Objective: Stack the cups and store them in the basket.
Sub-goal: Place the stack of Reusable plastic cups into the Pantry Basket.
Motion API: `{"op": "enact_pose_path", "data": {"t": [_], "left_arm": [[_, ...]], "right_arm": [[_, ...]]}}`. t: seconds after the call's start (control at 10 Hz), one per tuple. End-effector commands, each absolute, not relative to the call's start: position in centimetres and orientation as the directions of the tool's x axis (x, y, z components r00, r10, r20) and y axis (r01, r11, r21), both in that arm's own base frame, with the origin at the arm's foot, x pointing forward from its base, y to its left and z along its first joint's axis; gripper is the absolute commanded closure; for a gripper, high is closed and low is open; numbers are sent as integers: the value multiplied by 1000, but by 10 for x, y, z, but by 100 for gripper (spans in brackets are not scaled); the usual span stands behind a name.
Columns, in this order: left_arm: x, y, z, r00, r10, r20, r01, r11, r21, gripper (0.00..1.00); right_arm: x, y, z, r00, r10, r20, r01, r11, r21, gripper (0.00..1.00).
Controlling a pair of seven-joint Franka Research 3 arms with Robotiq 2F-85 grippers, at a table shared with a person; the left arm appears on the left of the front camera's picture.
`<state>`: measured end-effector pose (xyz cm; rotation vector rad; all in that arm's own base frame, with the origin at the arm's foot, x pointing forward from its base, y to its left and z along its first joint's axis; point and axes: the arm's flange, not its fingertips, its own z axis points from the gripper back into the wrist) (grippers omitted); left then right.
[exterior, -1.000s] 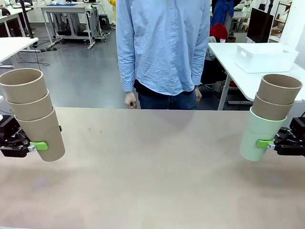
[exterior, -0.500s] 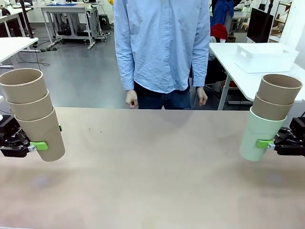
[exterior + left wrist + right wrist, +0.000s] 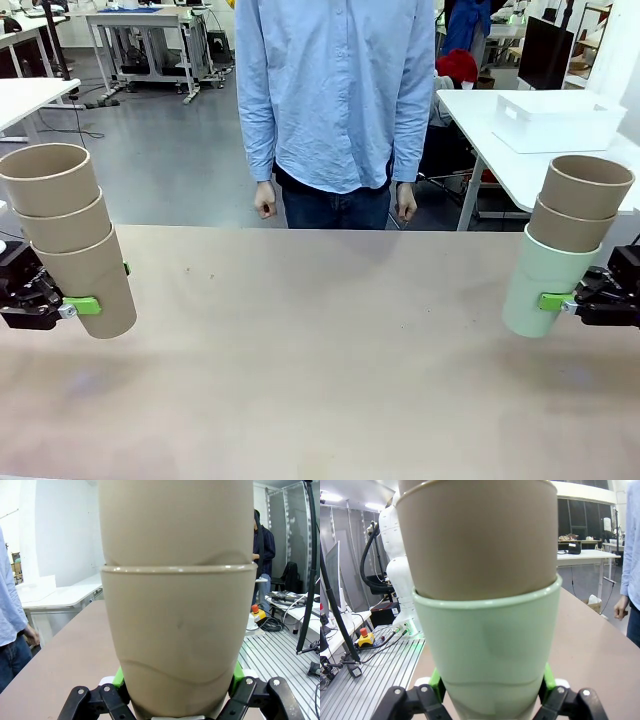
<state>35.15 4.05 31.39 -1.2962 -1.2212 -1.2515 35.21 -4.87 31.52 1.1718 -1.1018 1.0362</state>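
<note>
At table's L edge, L stack (image 3: 68,240): 3 tan cups nested, tilted, mouths leaning outward.
R stack (image 3: 565,250): mint-green cup outermost, 2 tan cups nested inside, at R edge, tilted the opposite way, well apart from L stack.
L gripper (image 3: 176,695): clamped on the bottom tan cup, low on its wall, green pads either side.
R gripper (image 3: 491,695): clamped on the mint cup near its base.
Basket (image 3: 555,122): white bin on a side table beyond the far R corner, well apart from both stacks; prob. the target.
Person: at far side of table (image 3: 320,360), hands (image 3: 265,200) hanging down.
Step (my read): 2 stacks of 3 made; merge + binning not yet done.
Risk 1: only the outer cups are gripped. Inner ones sit by friction, so more tilt or a jerk could slide them out.
Risk 2: rims misaligned at merge could jam or knock a stack loose.
Risk 3: grip is low on tall stacks, so a fast swing could twist a cup in the pads.
</note>
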Motion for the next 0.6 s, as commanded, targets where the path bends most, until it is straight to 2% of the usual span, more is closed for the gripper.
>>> {"op": "enact_pose_path", "data": {"t": [0.0,0.5], "left_arm": [[351,40,317,-24,61,998,997,-76,29,16],[351,40,317,-24,61,998,997,-76,29,16]], "right_arm": [[353,-49,318,158,36,987,-982,109,154,13],[353,-49,318,158,36,987,-982,109,154,13]]}}
